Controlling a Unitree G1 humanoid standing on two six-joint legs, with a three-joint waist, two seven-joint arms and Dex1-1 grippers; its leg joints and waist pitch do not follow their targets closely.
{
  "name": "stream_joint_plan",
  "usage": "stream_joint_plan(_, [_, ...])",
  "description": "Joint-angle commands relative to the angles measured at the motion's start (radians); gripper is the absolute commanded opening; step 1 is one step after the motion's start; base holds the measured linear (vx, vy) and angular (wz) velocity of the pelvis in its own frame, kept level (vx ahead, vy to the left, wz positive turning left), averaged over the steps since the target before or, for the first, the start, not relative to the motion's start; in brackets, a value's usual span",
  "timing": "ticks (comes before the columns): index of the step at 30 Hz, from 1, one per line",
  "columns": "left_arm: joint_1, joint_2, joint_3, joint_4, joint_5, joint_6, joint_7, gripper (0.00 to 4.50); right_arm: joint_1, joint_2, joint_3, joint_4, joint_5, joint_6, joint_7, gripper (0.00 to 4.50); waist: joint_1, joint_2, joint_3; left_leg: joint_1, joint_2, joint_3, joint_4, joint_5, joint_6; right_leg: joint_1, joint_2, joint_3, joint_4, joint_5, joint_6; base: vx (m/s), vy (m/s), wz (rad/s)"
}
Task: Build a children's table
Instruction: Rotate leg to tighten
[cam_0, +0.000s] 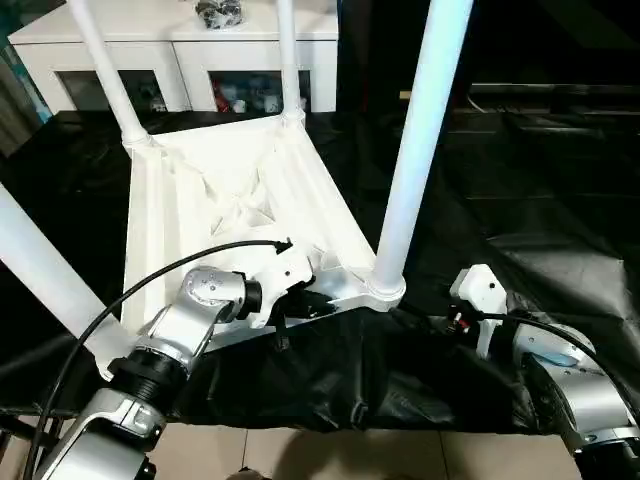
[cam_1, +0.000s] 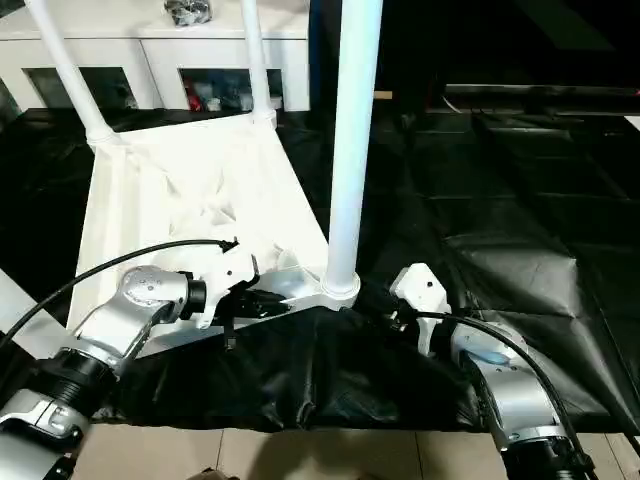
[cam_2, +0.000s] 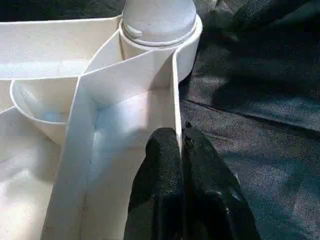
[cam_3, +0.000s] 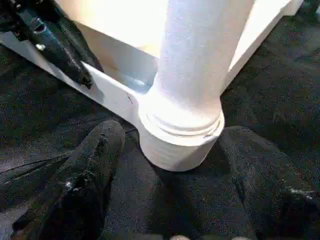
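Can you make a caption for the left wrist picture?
The left end effector pinches the thin edge of the upside-down table near a leg.

Bright room light falls from above onto the upturned children's table (cam_0: 240, 200), and its white plastic glares almost featureless at the far corner, while the black sheet (cam_0: 560, 250) under it stays dim with soft grey sheen along its creases. Up close, the near leg (cam_3: 195, 65) looks washed out and slightly soft, and the black fingers (cam_2: 165, 185) lose detail in shadow.
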Motion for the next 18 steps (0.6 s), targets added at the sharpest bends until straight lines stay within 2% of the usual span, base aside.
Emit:
stream_joint_plan(1, [-0.005, 0.012, -0.041, 0.021, 0.024, -0.013, -0.046, 0.0, -0.042, 0.016, -0.01, 0.012, 0.039, 0.051, 0.013, 3.8, 0.0, -0.003, -0.059, 0.006, 0.009, 0.002, -0.063, -0.243, 0.053, 0.05, -0.041, 0.025, -0.077, -0.229, -0.211, 0.0, 0.0, 0.0])
stream_joint_plan(2, [-0.006, 0.014, -0.041, 0.021, 0.023, -0.02, -0.051, 0.0, -0.048, 0.017, -0.009, 0.015, 0.041, 0.054, 0.016, 3.8, -0.001, -0.003, -0.059, 0.007, 0.009, 0.002, -0.063, -0.244, 0.054, 0.05, -0.041, 0.025, -0.078, -0.228, -0.212, 0.0, 0.0, 0.0])
stream_joint_plan(3, [-0.006, 0.016, -0.04, 0.018, 0.011, -0.038, -0.074, 0.0, -0.074, 0.018, -0.003, 0.028, 0.044, 0.058, 0.033, 3.9, -0.002, -0.007, -0.06, 0.006, 0.008, 0.002, -0.062, -0.243, 0.053, 0.05, -0.042, 0.024, -0.076, -0.229, -0.215, 0.0, 0.0, 0.0])
stream_joint_plan(4, [-0.006, 0.016, -0.038, 0.017, 0.003, -0.044, -0.085, 0.0, -0.085, 0.017, 0.001, 0.034, 0.043, 0.058, 0.041, 3.99, -0.001, -0.006, -0.059, 0.005, 0.01, 0.002, -0.063, -0.241, 0.052, 0.05, -0.043, 0.025, -0.076, -0.229, -0.215, 0.0, 0.0, 0.0])
stream_joint_plan(5, [-0.005, 0.02, -0.04, 0.009, -0.006, -0.053, -0.107, 0.0, -0.11, 0.015, 0.012, 0.052, 0.031, 0.051, 0.051, 4.13, 0.001, -0.014, -0.061, 0.007, 0.011, 0.003, -0.061, -0.227, 0.054, 0.049, -0.043, 0.026, -0.073, -0.223, -0.216, 0.0, 0.0, 0.0])
stream_joint_plan(7, [0.003, 0.031, -0.049, -0.007, -0.013, -0.055, -0.141, 0.0, -0.146, 0.014, 0.034, 0.086, -0.001, 0.027, 0.058, 4.3, 0.002, -0.009, -0.061, 0.009, 0.012, 0.004, -0.06, -0.213, 0.053, 0.045, -0.043, 0.026, -0.071, -0.203, -0.226, 0.0, 0.0, 0.0])
stream_joint_plan(8, [0.005, 0.033, -0.05, -0.01, -0.014, -0.056, -0.145, 0.0, -0.153, 0.014, 0.038, 0.092, -0.007, 0.024, 0.057, 4.35, 0.003, -0.015, -0.062, 0.009, 0.013, 0.006, -0.06, -0.205, 0.054, 0.045, -0.042, 0.026, -0.07, -0.192, -0.228, 0.0, 0.0, 0.0])
stream_joint_plan(12, [0.021, 0.045, -0.058, -0.025, -0.018, -0.062, -0.171, 0.0, -0.213, 0.03, 0.076, 0.156, -0.024, 0.017, 0.089, 4.35, 0.005, -0.014, -0.058, 0.005, 0.013, 0.005, -0.058, -0.177, 0.063, 0.047, -0.042, 0.026, -0.06, -0.128, -0.243, 0.0, 0.0, 0.0])
stream_joint_plan(13, [0.023, 0.047, -0.058, -0.026, -0.019, -0.062, -0.175, 0.0, -0.224, 0.033, 0.084, 0.169, -0.024, 0.015, 0.105, 4.35, 0.003, -0.018, -0.056, 0.004, 0.013, 0.006, -0.059, -0.186, 0.065, 0.046, -0.042, 0.026, -0.061, -0.131, -0.245, 0.0, 0.0, 0.0])
stream_joint_plan(14, [0.024, 0.047, -0.058, -0.028, -0.02, -0.061, -0.175, 0.0, -0.226, 0.033, 0.086, 0.171, -0.024, 0.015, 0.11, 4.35, 0.003, -0.016, -0.056, 0.004, 0.013, 0.006, -0.059, -0.191, 0.064, 0.046, -0.042, 0.026, -0.06, -0.137, -0.246, 0.0, 0.0, 0.0])
stream_joint_plan(15, [0.028, 0.05, -0.057, -0.033, -0.021, -0.058, -0.178, 0.0, -0.236, 0.034, 0.094, 0.182, -0.02, 0.018, 0.134, 4.35, 0.003, -0.025, -0.049, 0.006, 0.014, 0.008, -0.061, -0.203, 0.07, 0.043, -0.042, 0.028, -0.064, -0.163, -0.238, 0.0, 0.0, 0.0])
stream_joint_plan(16, [0.029, 0.051, -0.056, -0.034, -0.022, -0.059, -0.181, 0.0, -0.242, 0.036, 0.098, 0.189, -0.017, 0.019, 0.147, 4.18, 0.003, -0.023, -0.05, 0.006, 0.014, 0.007, -0.061, -0.204, 0.07, 0.044, -0.044, 0.027, -0.063, -0.171, -0.239, 0.0, 0.0, 0.0])
stream_joint_plan(17, [0.029, 0.053, -0.055, -0.036, -0.022, -0.057, -0.183, 0.0, -0.246, 0.036, 0.102, 0.194, -0.018, 0.016, 0.155, 4.18, 0.002, -0.028, -0.045, 0.005, 0.015, 0.009, -0.063, -0.207, 0.07, 0.042, -0.044, 0.028, -0.067, -0.187, -0.232, 0.0, 0.0, 0.0])
stream_joint_plan(18, [0.029, 0.057, -0.05, -0.035, -0.022, -0.057, -0.192, 0.0, -0.261, 0.037, 0.113, 0.214, -0.015, 0.01, 0.183, 4.18, 0.002, -0.026, -0.046, 0.005, 0.015, 0.007, -0.062, -0.21, 0.069, 0.042, -0.044, 0.028, -0.065, -0.191, -0.233, 0.0, 0.0, 0.0])
